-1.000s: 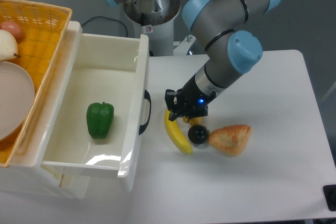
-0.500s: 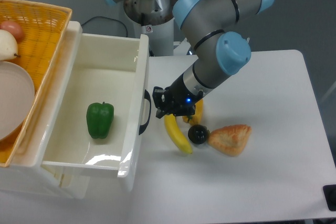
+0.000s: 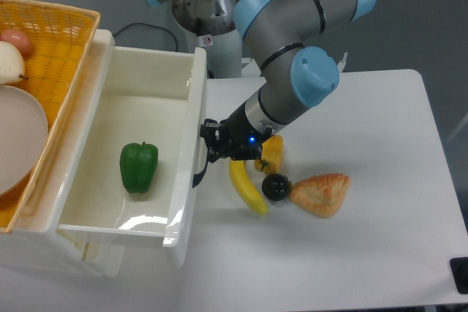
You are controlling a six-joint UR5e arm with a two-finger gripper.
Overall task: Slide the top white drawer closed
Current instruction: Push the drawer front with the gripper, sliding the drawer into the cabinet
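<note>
In the fixed camera view, the top white drawer [image 3: 139, 147] stands pulled well out of its cabinet at the left of the table [image 3: 351, 253], a green bell pepper [image 3: 139, 167] lying inside it. The hand [image 3: 210, 150] sits right at the front panel, against or just beside the curved black handle [image 3: 201, 158]; whether its fingers are spread or pressed together cannot be told from this angle. The step in hand looks like making contact for the push. Next, the arm would need to press steadily leftward along the drawer's travel, keeping square to the panel. A banana [image 3: 247, 186], a dark ball [image 3: 276, 186] and a pastry [image 3: 320, 193] lie below and to the right of the hand.
</note>
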